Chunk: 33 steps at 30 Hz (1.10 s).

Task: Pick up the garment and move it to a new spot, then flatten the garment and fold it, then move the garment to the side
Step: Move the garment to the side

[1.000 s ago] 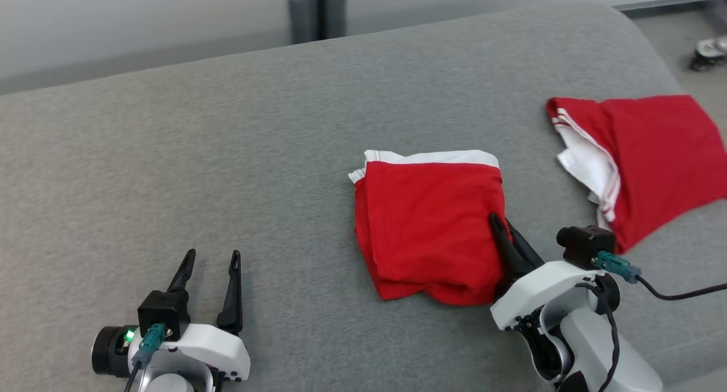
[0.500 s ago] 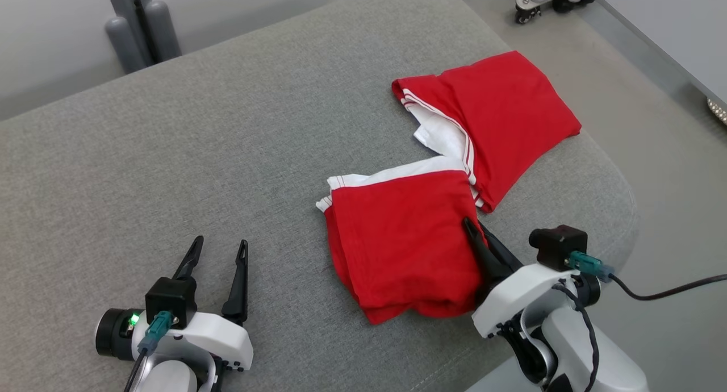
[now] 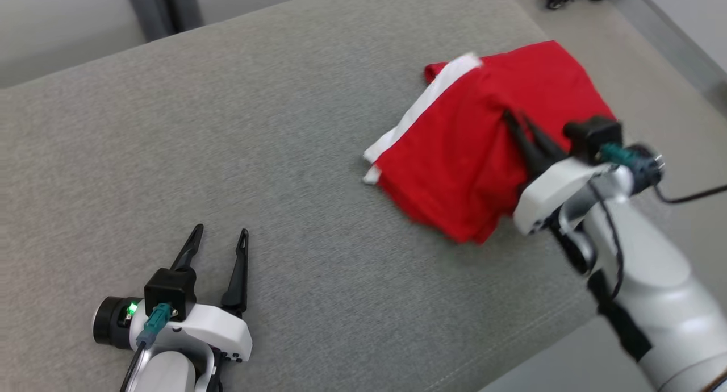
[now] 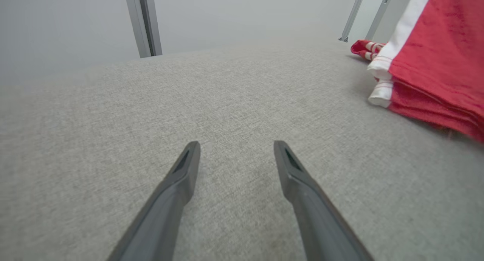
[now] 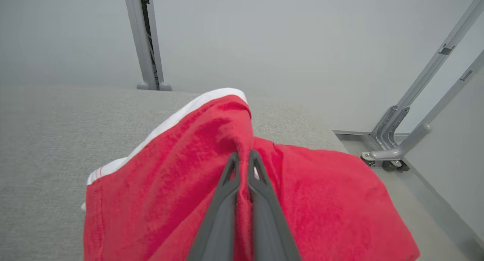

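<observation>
Right jaws clamped on folded red garment [image 3: 454, 153]; left jaws apart.

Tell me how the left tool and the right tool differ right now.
The left tool is open and empty; the right tool is shut on the red garment. The left tool sits over bare grey cushion; the right tool reaches toward the cushion's far corner. Both have two dark fingers.

We are seeing the garment [image 3: 454, 170] as soft, matt red cloth with a white band, and the bench [image 3: 284, 125] as coarse grey woven fabric. We are finding the left claw [image 3: 221, 230] and right claw [image 3: 515, 116] in matt dark plastic, their housings in glossy white plastic.
</observation>
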### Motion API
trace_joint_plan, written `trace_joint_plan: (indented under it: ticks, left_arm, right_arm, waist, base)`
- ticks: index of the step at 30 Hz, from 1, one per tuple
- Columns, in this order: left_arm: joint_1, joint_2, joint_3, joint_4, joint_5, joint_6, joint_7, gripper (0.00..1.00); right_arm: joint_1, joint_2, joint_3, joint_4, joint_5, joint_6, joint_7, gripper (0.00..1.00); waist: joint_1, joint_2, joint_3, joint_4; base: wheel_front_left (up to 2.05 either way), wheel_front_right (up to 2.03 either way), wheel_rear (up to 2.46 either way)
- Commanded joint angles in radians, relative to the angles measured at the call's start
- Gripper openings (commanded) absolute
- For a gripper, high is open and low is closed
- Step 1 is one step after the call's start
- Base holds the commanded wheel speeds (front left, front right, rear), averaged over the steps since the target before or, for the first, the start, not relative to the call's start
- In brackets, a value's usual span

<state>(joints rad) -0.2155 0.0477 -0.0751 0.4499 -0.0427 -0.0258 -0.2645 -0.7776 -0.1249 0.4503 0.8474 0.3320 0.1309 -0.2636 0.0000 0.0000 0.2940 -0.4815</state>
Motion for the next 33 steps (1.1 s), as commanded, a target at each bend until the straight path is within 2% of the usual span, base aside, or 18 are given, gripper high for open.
trace_joint_plan:
  ticks: [1, 6, 12, 13, 14, 16, 18, 21, 23, 28, 33]
  left_arm:
    - [-0.012, 0.014, 0.006, 0.010, 0.009, -0.004, 0.001, 1.00]
    - [-0.025, 0.021, 0.005, 0.011, 0.016, -0.005, 0.001, 1.00]
    - [-0.042, 0.025, 0.000, 0.008, 0.023, -0.008, 0.002, 1.00]
    - [-0.041, 0.026, 0.000, 0.008, 0.023, -0.007, 0.002, 1.00]
    - [-0.040, 0.026, 0.001, 0.009, 0.022, -0.004, 0.002, 1.00]
    - [-0.038, 0.025, 0.002, 0.011, 0.020, -0.002, 0.003, 1.00]
    - [-0.037, 0.025, 0.004, 0.015, 0.018, 0.001, 0.003, 1.00]
    - [-0.033, 0.022, 0.005, 0.012, 0.012, 0.006, 0.003, 1.00]
    - [-0.030, 0.018, 0.007, 0.007, 0.005, 0.010, 0.002, 1.00]
    - [-0.018, 0.012, 0.015, -0.004, -0.009, 0.022, 0.001, 1.00]
    - [0.008, 0.009, 0.029, -0.012, -0.022, 0.038, 0.001, 1.00]
  right_arm:
    - [-0.040, -0.027, -0.027, 0.032, -0.019, 0.000, -0.001, 0.00]
    - [-0.118, -0.091, -0.117, 0.144, -0.076, 0.000, -0.001, 0.00]
    - [-0.174, -0.194, -0.292, 0.290, -0.172, 0.000, -0.001, 0.00]
    - [-0.177, -0.206, -0.325, 0.305, -0.188, 0.000, -0.001, 0.10]
    - [-0.178, -0.215, -0.363, 0.312, -0.203, 0.000, -0.001, 1.00]
    - [-0.167, -0.236, -0.438, 0.301, -0.249, 0.000, -0.001, 1.00]
    - [-0.140, -0.230, -0.526, 0.265, -0.292, 0.000, -0.001, 1.00]
    - [-0.095, -0.195, -0.636, 0.182, -0.365, 0.000, -0.001, 1.00]
    - [-0.066, -0.143, -0.679, 0.116, -0.400, 0.000, -0.001, 1.00]
    - [0.027, -0.028, -0.663, -0.050, -0.428, 0.000, -0.001, 1.00]
    - [0.133, 0.035, -0.580, -0.181, -0.387, 0.000, -0.001, 1.00]
  waist:
    - [0.0000, 0.0000, 0.024, 0.041]
    - [0.0000, 0.0000, 0.048, 0.095]
    - [0.0000, 0.0000, 0.075, 0.163]
    - [0.0000, 0.0000, 0.076, 0.170]
    - [0.0000, 0.0000, 0.077, 0.177]
    - [0.0000, 0.0000, 0.078, 0.187]
    - [0.0000, 0.0000, 0.075, 0.195]
    - [0.0000, 0.0000, 0.061, 0.207]
    - [0.0000, 0.0000, 0.046, 0.214]
    - [0.0000, 0.0000, -0.001, 0.232]
    - [0.0000, 0.0000, -0.047, 0.264]
  base:
    - [0.00, 0.00, 0.00]
    - [0.00, 0.00, 0.00]
    - [0.00, 0.00, 0.00]
    - [0.00, 0.00, 0.00]
    - [0.00, 0.00, 0.00]
    - [0.00, 0.00, 0.00]
    - [0.00, 0.00, 0.00]
    - [0.00, 0.00, 0.00]
    - [0.00, 0.00, 0.00]
    - [0.00, 0.00, 0.00]
    - [0.00, 0.00, 0.00]
